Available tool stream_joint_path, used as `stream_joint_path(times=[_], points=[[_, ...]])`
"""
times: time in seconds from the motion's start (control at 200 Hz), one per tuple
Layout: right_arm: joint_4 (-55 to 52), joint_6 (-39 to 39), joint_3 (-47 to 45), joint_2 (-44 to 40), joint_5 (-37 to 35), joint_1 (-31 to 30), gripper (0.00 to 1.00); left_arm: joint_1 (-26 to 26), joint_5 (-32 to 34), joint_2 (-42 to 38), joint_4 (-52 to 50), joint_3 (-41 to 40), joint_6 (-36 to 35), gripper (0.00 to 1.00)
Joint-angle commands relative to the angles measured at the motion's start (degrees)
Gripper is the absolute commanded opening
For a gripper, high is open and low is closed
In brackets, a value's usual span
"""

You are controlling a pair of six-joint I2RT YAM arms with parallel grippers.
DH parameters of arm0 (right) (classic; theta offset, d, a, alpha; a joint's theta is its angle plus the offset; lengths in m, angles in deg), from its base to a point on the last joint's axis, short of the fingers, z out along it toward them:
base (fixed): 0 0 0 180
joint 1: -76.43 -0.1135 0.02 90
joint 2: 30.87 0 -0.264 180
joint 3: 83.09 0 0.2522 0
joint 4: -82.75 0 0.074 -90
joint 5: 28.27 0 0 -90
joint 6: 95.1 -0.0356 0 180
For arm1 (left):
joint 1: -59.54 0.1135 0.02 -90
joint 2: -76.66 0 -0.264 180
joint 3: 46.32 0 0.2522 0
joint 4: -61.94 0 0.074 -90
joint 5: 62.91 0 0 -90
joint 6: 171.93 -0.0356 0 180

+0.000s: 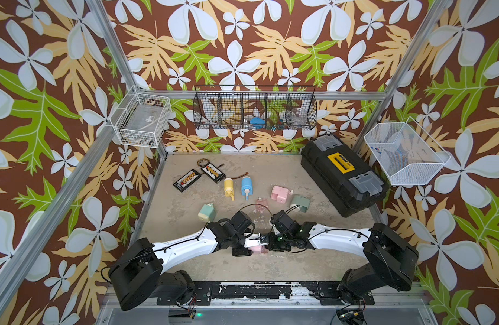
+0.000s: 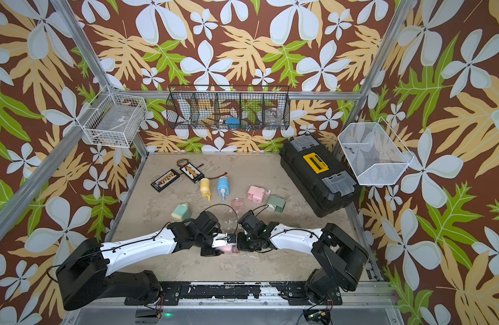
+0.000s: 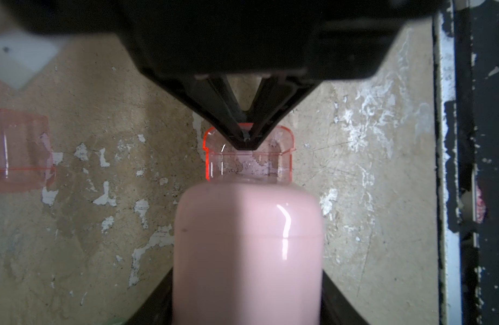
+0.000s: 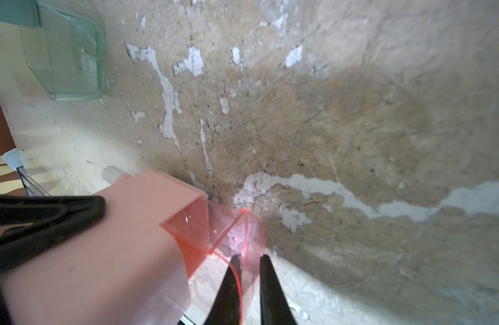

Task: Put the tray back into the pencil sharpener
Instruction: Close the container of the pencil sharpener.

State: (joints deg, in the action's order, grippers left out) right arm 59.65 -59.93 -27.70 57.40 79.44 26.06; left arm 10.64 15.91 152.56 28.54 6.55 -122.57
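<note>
The pink pencil sharpener [image 3: 247, 247] is clamped between the black fingers [image 3: 158, 305] of my left gripper [image 3: 247, 309], low over the table's front middle [image 1: 256, 249]. The clear pink tray [image 3: 248, 163] sticks partway out of the sharpener's open end, in line with its slot. My right gripper [image 4: 250, 260] faces the left one and is slightly open around the tray's outer end wall [image 4: 242, 233], with one finger inside the tray and one outside. In both top views the two grippers meet tip to tip over the sharpener [image 2: 225, 249].
On the table behind lie a second loose pink tray [image 1: 261, 204], another pink sharpener [image 1: 280, 194], a green one [image 1: 300, 203], yellow [image 1: 228, 187], blue [image 1: 246, 185] and pale green [image 1: 206, 212] ones, two circuit boards [image 1: 188, 180] and a black toolbox [image 1: 344, 176]. A green tray [image 4: 71, 64] lies nearby.
</note>
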Motion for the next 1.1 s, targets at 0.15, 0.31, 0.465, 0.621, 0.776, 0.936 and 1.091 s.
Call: stream_joint_path(times=[0.15,0.31,0.465,0.621,0.776,0.936,1.091], points=[[5.22,0.76,-1.53,-4.70,2.13,1.52,0.30,-0.05,0.38,-0.66,0.28,-0.91,1.34,0.43],[1.75,1.60,-5.19,-12.02,-1.13,4.92,0.37,-0.05,1.17,-1.28,0.59,-2.10,2.10,0.42],[-3.91,2.78,-6.53,-11.01,-5.00,5.70,0.29,-0.05,1.09,-1.86,1.20,-2.89,3.01,0.41],[0.20,2.58,-5.35,-6.96,-1.61,4.48,0.24,-0.05,0.64,-2.26,2.31,-3.25,4.48,0.41],[2.77,3.59,-1.89,-0.89,1.70,2.33,0.22,-0.05,-0.15,-2.86,3.57,-3.69,5.82,0.41],[7.46,2.37,-0.59,1.94,4.69,0.59,0.21,-0.05,-0.99,-2.99,4.98,-4.26,7.30,0.41],[10.66,1.24,-1.00,2.77,6.80,0.36,0.20,-0.05,-1.61,-3.06,6.33,-4.75,8.42,0.41]])
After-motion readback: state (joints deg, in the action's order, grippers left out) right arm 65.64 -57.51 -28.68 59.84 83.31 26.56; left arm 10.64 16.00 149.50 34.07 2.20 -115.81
